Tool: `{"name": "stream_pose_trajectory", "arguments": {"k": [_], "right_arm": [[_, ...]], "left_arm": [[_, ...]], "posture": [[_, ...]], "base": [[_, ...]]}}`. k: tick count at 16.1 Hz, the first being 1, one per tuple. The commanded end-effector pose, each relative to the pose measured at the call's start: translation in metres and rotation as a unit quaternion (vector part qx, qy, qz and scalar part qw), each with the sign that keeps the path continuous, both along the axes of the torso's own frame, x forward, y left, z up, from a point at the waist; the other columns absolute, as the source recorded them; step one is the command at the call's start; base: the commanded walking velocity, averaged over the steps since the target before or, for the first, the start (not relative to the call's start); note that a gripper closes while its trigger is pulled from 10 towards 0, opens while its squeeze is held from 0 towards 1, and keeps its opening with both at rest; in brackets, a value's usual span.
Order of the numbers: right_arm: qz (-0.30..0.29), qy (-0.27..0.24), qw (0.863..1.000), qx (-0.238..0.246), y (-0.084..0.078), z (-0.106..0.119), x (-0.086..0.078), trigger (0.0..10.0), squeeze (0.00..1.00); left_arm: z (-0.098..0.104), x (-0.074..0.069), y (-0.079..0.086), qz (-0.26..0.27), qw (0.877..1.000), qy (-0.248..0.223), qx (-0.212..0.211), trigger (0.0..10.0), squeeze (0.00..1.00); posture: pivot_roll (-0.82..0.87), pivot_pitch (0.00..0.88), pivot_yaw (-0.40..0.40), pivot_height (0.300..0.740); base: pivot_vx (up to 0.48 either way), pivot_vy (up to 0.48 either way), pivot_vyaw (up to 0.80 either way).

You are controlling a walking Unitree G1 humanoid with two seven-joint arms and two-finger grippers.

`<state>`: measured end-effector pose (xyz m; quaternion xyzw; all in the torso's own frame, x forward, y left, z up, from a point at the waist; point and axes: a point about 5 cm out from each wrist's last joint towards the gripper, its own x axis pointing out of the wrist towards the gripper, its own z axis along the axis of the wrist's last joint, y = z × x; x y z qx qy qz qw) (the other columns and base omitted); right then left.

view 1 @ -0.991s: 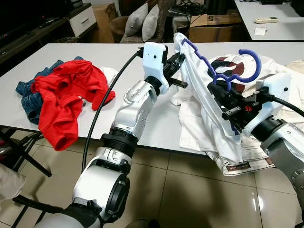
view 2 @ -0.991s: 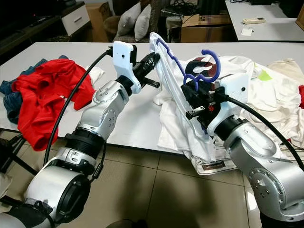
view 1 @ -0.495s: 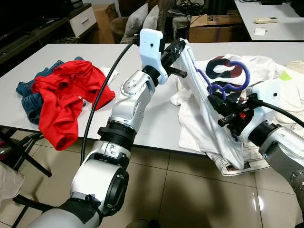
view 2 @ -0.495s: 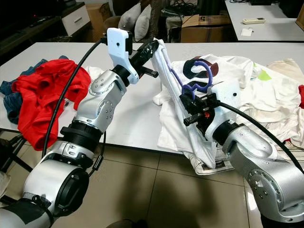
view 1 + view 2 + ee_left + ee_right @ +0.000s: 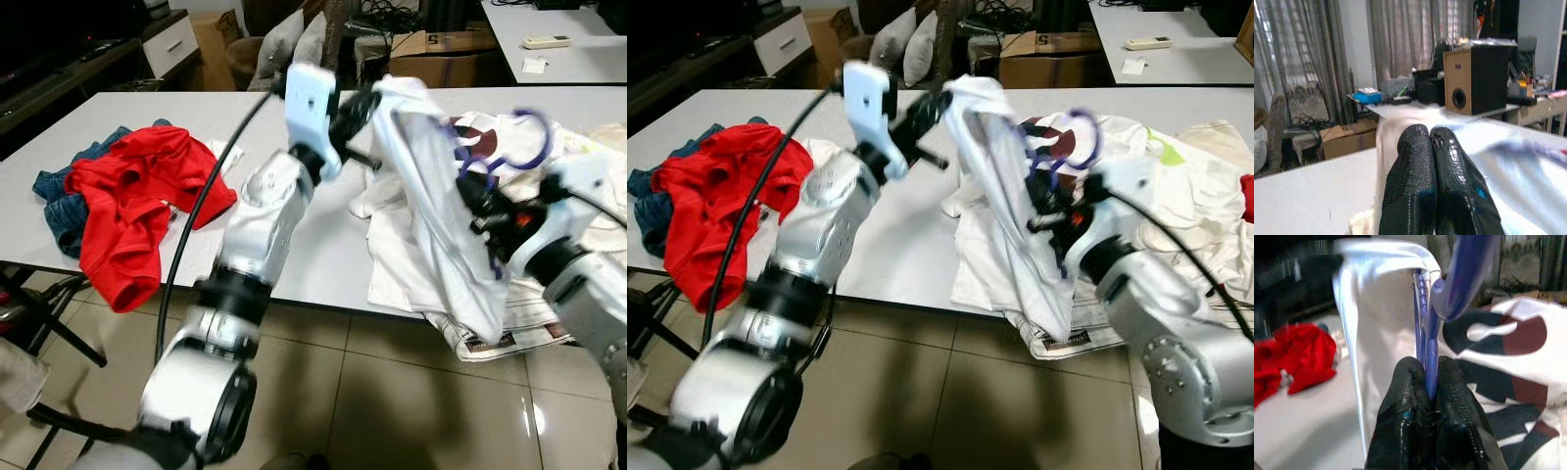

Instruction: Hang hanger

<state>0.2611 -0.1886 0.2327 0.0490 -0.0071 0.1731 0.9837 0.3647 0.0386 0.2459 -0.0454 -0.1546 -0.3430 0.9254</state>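
A purple-blue plastic hanger (image 5: 527,140) sits partly inside a white garment (image 5: 436,220) held up over the white table (image 5: 147,108). My right gripper (image 5: 1426,368) is shut on the hanger's neck just below its hook. In the left eye view that gripper (image 5: 482,201) is at the right, beside the hanging cloth. My left gripper (image 5: 364,98) is shut on the garment's upper edge, lifting it; in the left wrist view its fingers (image 5: 1415,147) are pressed together on white cloth. The arms look blurred.
A red garment (image 5: 137,191) lies over blue jeans (image 5: 51,186) at the table's left end. A white T-shirt with a dark red print (image 5: 485,127) and other pale clothes cover the right side. Cushions (image 5: 294,39) and cardboard boxes (image 5: 441,49) stand behind the table.
My right gripper has moved right with the hanger, its hook now farther right. The garment's top is stretched wider between the two grippers.
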Motion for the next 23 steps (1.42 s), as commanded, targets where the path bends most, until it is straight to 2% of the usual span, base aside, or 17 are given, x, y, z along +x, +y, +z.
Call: {"name": "stream_pose_trajectory", "arguments": {"k": [1,2,3,4,6,7,8,9,10,12,13,14,16,18,19,20,23], "right_arm": [[0.012,-0.017,1.000,0.016,0.003,0.007,-0.001,10.0,0.00],[0.016,-0.019,1.000,0.019,0.004,0.008,0.000,10.0,0.00],[0.016,-0.019,0.999,0.023,0.006,0.008,0.000,10.0,0.00],[0.017,-0.018,0.999,0.027,0.007,0.007,0.001,10.0,0.00],[0.018,-0.018,0.999,0.030,0.008,0.007,0.001,10.0,0.00],[0.013,-0.020,0.999,0.033,0.007,0.008,0.001,10.0,0.00],[0.010,-0.021,0.999,0.032,0.007,0.008,0.001,10.0,0.00],[0.006,-0.026,0.999,0.034,0.005,0.010,0.001,10.0,0.00],[-0.001,-0.049,0.999,-0.003,0.004,0.016,0.001,10.0,0.00],[0.006,-0.063,0.998,-0.010,0.009,0.022,-0.001,10.0,0.00],[0.042,-0.077,0.996,-0.011,0.020,0.029,-0.006,10.0,0.00],[0.068,-0.076,0.995,-0.015,0.027,0.030,-0.009,10.0,0.00],[0.201,-0.036,0.978,-0.036,0.064,0.016,-0.025,10.0,0.00],[0.276,-0.002,0.959,-0.057,0.083,-0.001,-0.038,10.0,0.00],[0.289,0.006,0.955,-0.060,0.086,-0.005,-0.041,10.0,0.00],[0.319,0.031,0.945,-0.063,0.090,-0.017,-0.048,10.0,0.00],[0.317,0.046,0.946,-0.057,0.093,-0.024,-0.046,10.0,0.00]], "left_arm": [[0.000,-0.003,0.000,-0.006,1.000,-0.005,0.015,0.0,0.00],[-0.002,-0.005,-0.003,-0.016,1.000,-0.003,0.017,0.0,0.00],[-0.002,-0.007,-0.005,-0.022,1.000,-0.003,0.019,10.0,0.00],[-0.001,-0.010,-0.007,-0.035,0.999,-0.004,0.022,10.0,1.00],[0.001,-0.013,-0.007,-0.055,0.998,0.000,0.017,10.0,1.00],[0.005,-0.015,0.006,-0.053,0.999,-0.006,0.012,10.0,1.00],[0.005,-0.016,0.010,-0.054,0.998,-0.007,0.012,10.0,1.00],[0.002,-0.018,0.022,-0.051,0.999,0.003,0.013,10.0,0.28],[0.000,-0.022,0.035,-0.046,0.999,0.009,0.018,10.0,0.00],[-0.004,-0.025,0.062,0.008,0.999,0.013,0.040,10.0,0.00],[-0.009,-0.026,0.088,0.077,0.994,0.040,0.061,10.0,0.00],[-0.014,-0.027,0.102,0.109,0.990,0.061,0.066,10.0,0.00],[-0.032,-0.047,0.137,0.187,0.975,0.088,0.075,10.0,0.00],[-0.040,-0.064,0.149,0.205,0.969,0.094,0.097,10.0,0.00],[-0.040,-0.069,0.151,0.206,0.969,0.095,0.099,10.0,0.00],[-0.030,-0.091,0.154,0.153,0.980,0.090,0.095,10.0,0.00],[-0.024,-0.121,0.147,0.045,0.986,0.094,0.129,10.0,0.00]], "posture": [[-0.06,0.000,0.167,0.740],[-0.06,0.000,0.166,0.740],[-0.06,0.000,0.165,0.740],[-0.06,0.000,0.166,0.740],[-0.06,0.000,0.168,0.740],[-0.06,0.000,0.173,0.740],[-0.06,0.000,0.174,0.740],[-0.06,0.000,0.176,0.740],[-0.05,0.000,0.177,0.740],[-0.05,0.000,0.178,0.740],[-0.05,0.000,0.172,0.740],[-0.03,0.000,0.157,0.740],[-0.01,0.000,0.121,0.740],[0.02,0.000,0.092,0.740],[0.02,0.000,0.092,0.740],[0.05,0.000,0.057,0.740],[0.07,0.004,0.036,0.740]], "base": [[0.000,0.000,0.00],[0.000,0.000,0.00],[0.000,0.000,0.00],[0.000,0.000,0.00],[0.000,0.000,0.00],[0.000,0.000,0.00],[0.000,0.000,0.00],[0.000,0.000,0.00],[0.000,0.000,0.00],[0.000,0.000,0.60],[0.000,0.000,0.80],[0.000,0.000,0.80],[0.000,0.000,0.80],[0.000,0.000,0.80],[0.000,0.000,0.80],[0.000,0.000,0.80],[0.000,0.000,0.80]]}}
